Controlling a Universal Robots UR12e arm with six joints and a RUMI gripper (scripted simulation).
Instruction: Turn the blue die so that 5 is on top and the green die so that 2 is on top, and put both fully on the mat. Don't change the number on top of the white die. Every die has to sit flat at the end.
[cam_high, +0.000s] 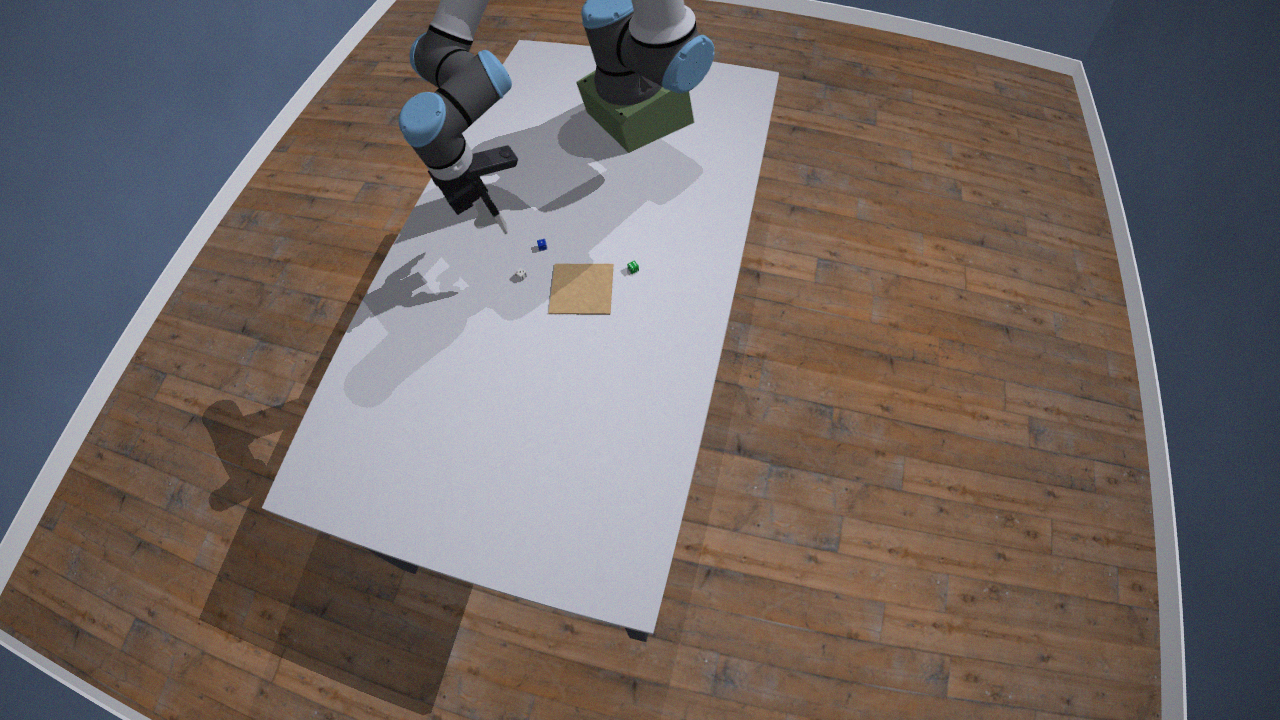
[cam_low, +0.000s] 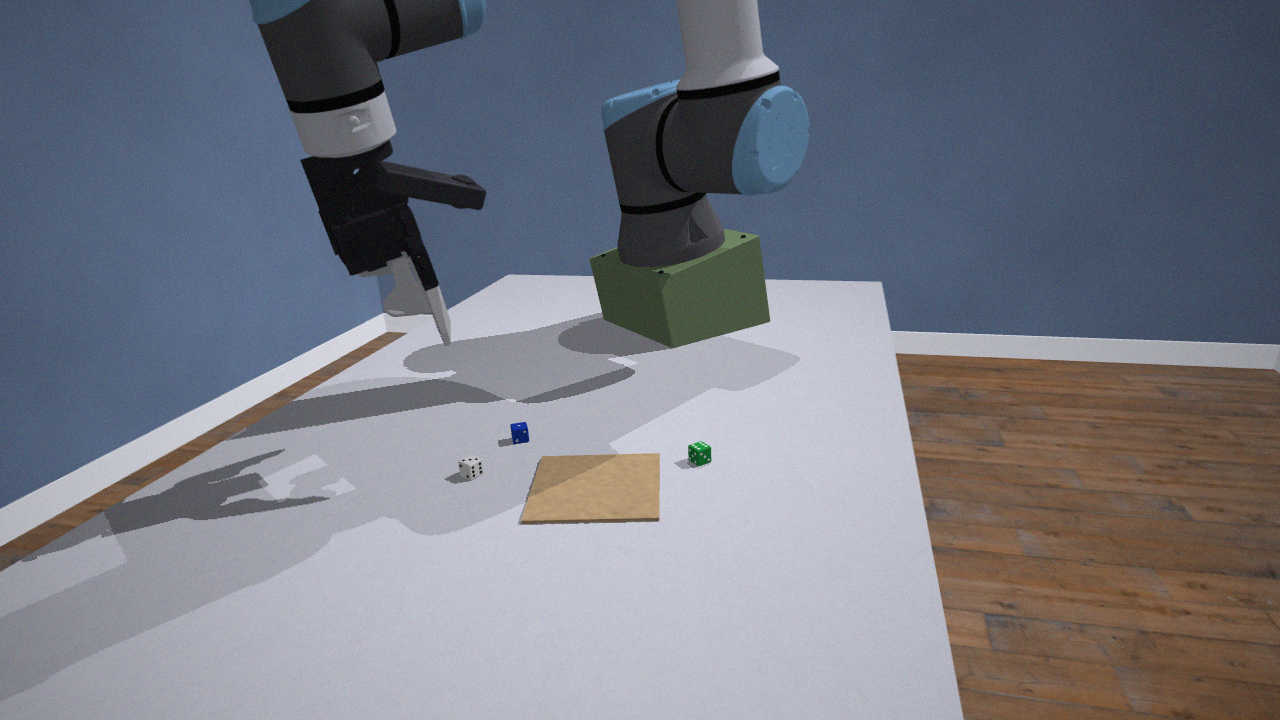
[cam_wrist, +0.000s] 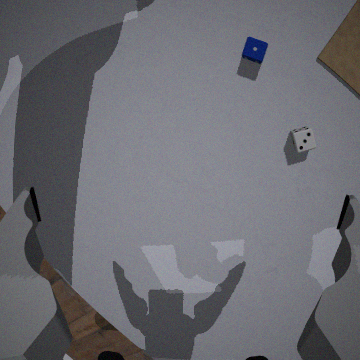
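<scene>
From the top, your pincer (cam_high: 503, 231) (cam_low: 444, 342) (cam_wrist: 189, 195) hangs over the table (cam_high: 501, 447) (cam_low: 760, 573) (cam_wrist: 190, 165), up and to the left of the blue die (cam_high: 541, 244) (cam_low: 519, 433) (cam_wrist: 255, 49), the nearest of the three. The white die (cam_high: 520, 274) (cam_low: 470, 467) (cam_wrist: 304, 139) lies just beyond blue, left of the mat (cam_high: 581, 289) (cam_low: 595, 488) (cam_wrist: 345, 55). The green die (cam_high: 632, 266) (cam_low: 699, 454) lies on the mat's far side from them, close to its right edge. All three are off the mat.

From the exterior, you have the pincer well above the table, tilted, its tips pointing down and toward the dice. Blue lies ahead of those tips, lower and to the right. White stands near blue, so it is the thing to keep clear of when you come down. Green has more room round it, with only the mat beside it.

In the wrist view, your pincer is wide, with nothing between its fingers. Blue shows near the top, right of centre, with a single pip up; white is nearer the right-hand finger and shows three. Green is out of this view. If blue is your first pick, you likely need to carry the pincer forward and a little right, then square it to the die's sides. Blue wants a quarter turn at least, since one is up and five is asked.
</scene>
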